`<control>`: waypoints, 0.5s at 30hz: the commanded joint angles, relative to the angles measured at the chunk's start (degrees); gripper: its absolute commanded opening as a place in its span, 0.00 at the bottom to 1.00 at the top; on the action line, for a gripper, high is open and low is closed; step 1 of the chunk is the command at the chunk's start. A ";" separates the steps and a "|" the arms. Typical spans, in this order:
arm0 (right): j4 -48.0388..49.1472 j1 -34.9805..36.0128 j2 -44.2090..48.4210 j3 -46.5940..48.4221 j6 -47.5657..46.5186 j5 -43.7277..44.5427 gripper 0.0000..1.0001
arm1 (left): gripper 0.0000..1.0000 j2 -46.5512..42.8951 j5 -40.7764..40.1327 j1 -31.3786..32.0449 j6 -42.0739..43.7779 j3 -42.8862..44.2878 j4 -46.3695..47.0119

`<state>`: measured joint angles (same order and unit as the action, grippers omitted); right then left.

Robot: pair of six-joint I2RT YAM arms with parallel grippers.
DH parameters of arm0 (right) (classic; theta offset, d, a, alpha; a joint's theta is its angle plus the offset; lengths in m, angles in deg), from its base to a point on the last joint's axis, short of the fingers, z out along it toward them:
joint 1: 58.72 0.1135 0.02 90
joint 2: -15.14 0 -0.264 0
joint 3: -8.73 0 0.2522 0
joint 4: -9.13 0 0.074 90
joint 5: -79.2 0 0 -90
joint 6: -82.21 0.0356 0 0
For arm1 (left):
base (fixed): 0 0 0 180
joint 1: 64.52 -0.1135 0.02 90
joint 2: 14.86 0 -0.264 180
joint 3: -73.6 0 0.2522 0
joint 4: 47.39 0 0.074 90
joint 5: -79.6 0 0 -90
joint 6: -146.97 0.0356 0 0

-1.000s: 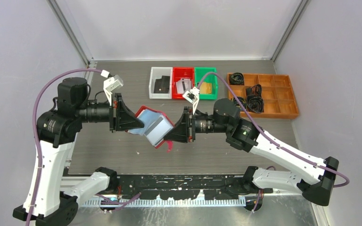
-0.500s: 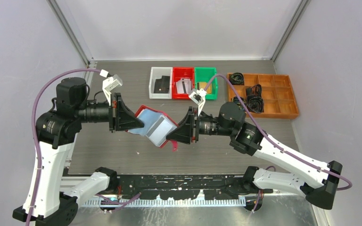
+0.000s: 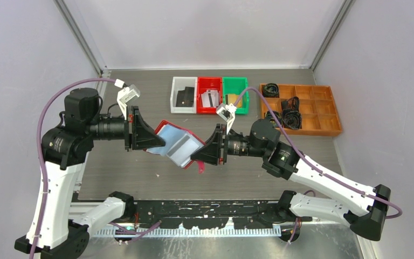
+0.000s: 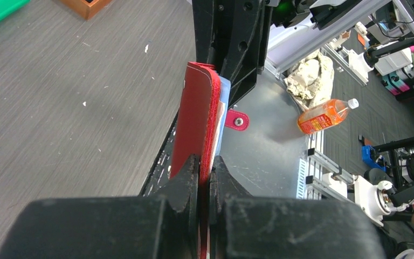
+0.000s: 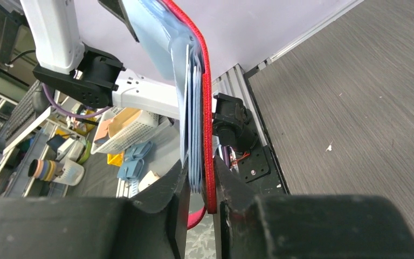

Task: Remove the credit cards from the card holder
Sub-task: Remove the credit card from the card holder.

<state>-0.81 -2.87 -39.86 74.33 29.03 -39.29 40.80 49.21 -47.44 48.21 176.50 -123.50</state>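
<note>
The red card holder [image 3: 164, 127] hangs open above the table between my two grippers, its pale blue-grey pocket pages [image 3: 171, 136] facing up. A pale silvery card edge [image 3: 183, 143] shows in the right page. My left gripper [image 3: 160, 143] is shut on the left cover; in the left wrist view [image 4: 205, 164] its jaws pinch the red cover [image 4: 197, 118] edge-on. My right gripper [image 3: 195, 156] is shut on the right half; in the right wrist view [image 5: 200, 181] its jaws hold the red cover [image 5: 209, 135] and blue pages. A silvery card [image 3: 210, 99] lies in the red bin.
At the back stand a white bin [image 3: 176, 102] with a flat black item [image 3: 184, 97], a red bin [image 3: 201, 86] and a green bin [image 3: 242, 86] with a yellow item. A wooden compartment tray [image 3: 323, 127] with black coiled things stands at the right.
My right gripper has shifted a little to the right and down with its half of the card holder, spreading the holder slightly wider. The left arm has stayed still.
</note>
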 commanded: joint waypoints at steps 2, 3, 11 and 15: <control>3.10 0.04 -0.20 1.77 -1.58 3.56 0.23 | 0.00 -0.19 2.93 -0.03 -1.84 2.42 3.83; 3.20 0.02 -0.25 2.04 -1.88 3.60 0.23 | 0.00 -0.20 3.07 -0.03 -1.92 2.56 3.74; -0.79 0.01 2.77 1.32 -4.85 3.11 0.25 | 0.00 -0.28 3.07 -0.03 -1.71 3.07 3.11; 4.22 0.03 5.40 -2.33 -2.06 2.83 0.18 | 0.00 -0.31 3.07 -0.02 -1.71 2.62 3.40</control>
<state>-2.02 -2.87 -38.20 73.95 26.15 -36.91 41.06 49.98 -47.44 46.92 177.36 -123.11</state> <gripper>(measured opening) 0.231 0.034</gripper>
